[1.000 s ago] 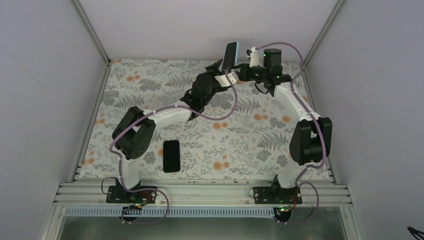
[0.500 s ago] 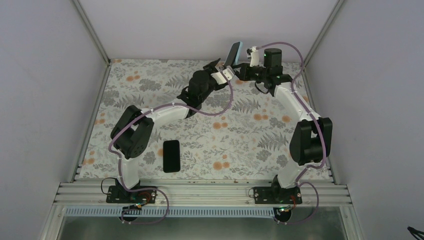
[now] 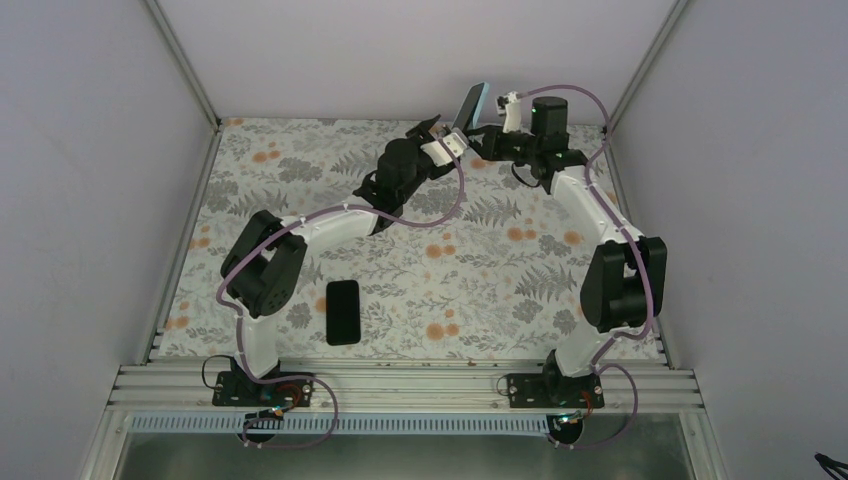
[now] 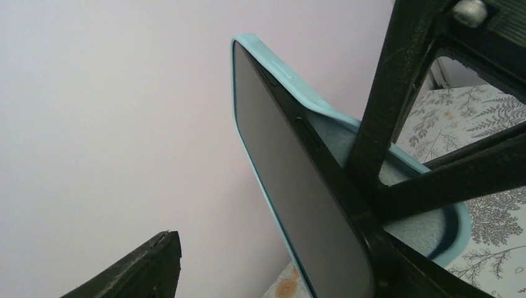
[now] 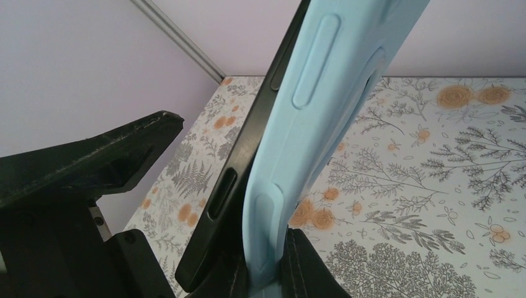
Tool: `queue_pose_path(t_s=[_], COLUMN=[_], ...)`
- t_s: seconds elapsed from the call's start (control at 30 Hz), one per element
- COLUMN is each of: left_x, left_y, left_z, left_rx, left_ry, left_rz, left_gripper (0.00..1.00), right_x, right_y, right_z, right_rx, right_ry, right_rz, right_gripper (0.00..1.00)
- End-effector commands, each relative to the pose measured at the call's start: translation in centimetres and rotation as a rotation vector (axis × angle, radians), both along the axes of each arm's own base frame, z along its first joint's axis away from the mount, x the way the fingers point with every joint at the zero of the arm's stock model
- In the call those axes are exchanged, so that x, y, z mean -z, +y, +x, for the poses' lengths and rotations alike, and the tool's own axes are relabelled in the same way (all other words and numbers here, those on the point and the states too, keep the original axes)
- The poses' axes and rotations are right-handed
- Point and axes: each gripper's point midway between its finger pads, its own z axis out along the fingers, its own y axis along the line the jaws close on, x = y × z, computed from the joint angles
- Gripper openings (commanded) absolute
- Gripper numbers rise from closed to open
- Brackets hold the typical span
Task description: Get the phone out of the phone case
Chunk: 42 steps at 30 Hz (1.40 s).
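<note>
The phone point(image 3: 465, 106) stands tilted in the air at the back of the table, still partly in the light blue phone case point(image 3: 481, 97). My right gripper point(image 3: 488, 133) is shut on the case's lower side wall point(image 5: 291, 205). In the right wrist view the phone's black edge point(image 5: 248, 155) has come away from that wall. My left gripper point(image 3: 441, 136) is open around the phone's lower end. Its near finger point(image 4: 149, 267) stands apart from the dark screen point(image 4: 291, 186). The case's inside point(image 4: 428, 230) shows behind the phone.
Another all-black phone point(image 3: 343, 311) lies flat on the floral table cover point(image 3: 480, 270) near the front left. Both grippers are close to the back wall point(image 3: 400, 50), with the frame posts point(image 3: 185, 70) at the corners.
The phone and case have tilted to the right and shifted slightly right. My left gripper has turned slightly beside them. The right gripper keeps its grip.
</note>
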Motion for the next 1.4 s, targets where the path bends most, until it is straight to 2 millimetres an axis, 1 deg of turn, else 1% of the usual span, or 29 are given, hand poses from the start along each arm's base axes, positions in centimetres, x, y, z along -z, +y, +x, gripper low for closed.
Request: queue_pose_path(t_s=[0.0,0.17,0.3,0.43,0.57,0.7,0.8,0.83,0.9,0.93,1.0,1.1,1.17,1.2,1.27,1.37], left_x=[2.2,3.3,5.0,5.9,6.5,6.6,7.4,7.5,7.7,7.8,8.1,8.3,8.2,8.3,8.4,8.6], left_y=[9.7,8.3,7.4,7.0,6.4,5.9,5.6,5.4,4.8,4.5,4.2,4.2,3.8,3.6,3.0,2.1], left_z=[5.7,5.1,5.3,5.9,6.0,6.2,6.4,6.4,6.2,6.1,6.2,6.6,6.8,6.8,6.8,6.6], left_rx=[-0.382,-0.348,-0.311,-0.302,-0.274,-0.256,-0.234,-0.222,-0.189,-0.175,-0.169,-0.179,-0.165,-0.156,-0.132,-0.085], left_ry=[-0.002,0.017,0.088,0.136,0.173,0.200,0.228,0.230,0.246,0.253,0.259,0.245,0.247,0.252,0.273,0.294], left_rz=[0.078,0.090,0.068,0.043,0.018,-0.013,-0.026,-0.026,-0.034,-0.038,-0.036,-0.037,-0.038,-0.044,-0.045,-0.053], left_gripper=[0.71,0.62,0.57,0.57,0.57,0.57,0.57,0.55,0.47,0.46,0.47,0.54,0.54,0.51,0.39,0.29], right_x=[-5.3,-5.5,-6.2,-6.4,-7.2,-7.6,-8.1,-8.3,-8.7,-8.8,-9.1,-9.5,-9.4,-9.3,-9.2,-9.4], right_y=[0.9,1.3,1.6,1.7,2.1,2.5,3.0,3.1,3.3,3.4,3.5,4.1,4.6,4.7,5.0,5.3], right_z=[-4.5,-5.0,-5.6,-6.2,-7.1,-7.8,-8.6,-9.0,-9.5,-9.6,-10.0,-10.7,-11.3,-11.6,-12.1,-12.5], right_rx=[-0.177,-0.224,-0.256,-0.289,-0.333,-0.374,-0.426,-0.444,-0.475,-0.484,-0.503,-0.540,-0.580,-0.598,-0.639,-0.660], right_ry=[-0.054,-0.050,-0.068,-0.073,-0.084,-0.078,-0.062,-0.061,-0.057,-0.057,-0.053,-0.049,-0.036,-0.027,0.002,-0.003], right_rz=[0.111,0.140,0.154,0.167,0.186,0.211,0.252,0.264,0.280,0.283,0.290,0.298,0.308,0.316,0.335,0.337], right_gripper=[0.03,0.03,0.03,0.03,0.03,0.03,0.03,0.03,0.03,0.03,0.03,0.03,0.03,0.03,0.03,0.03])
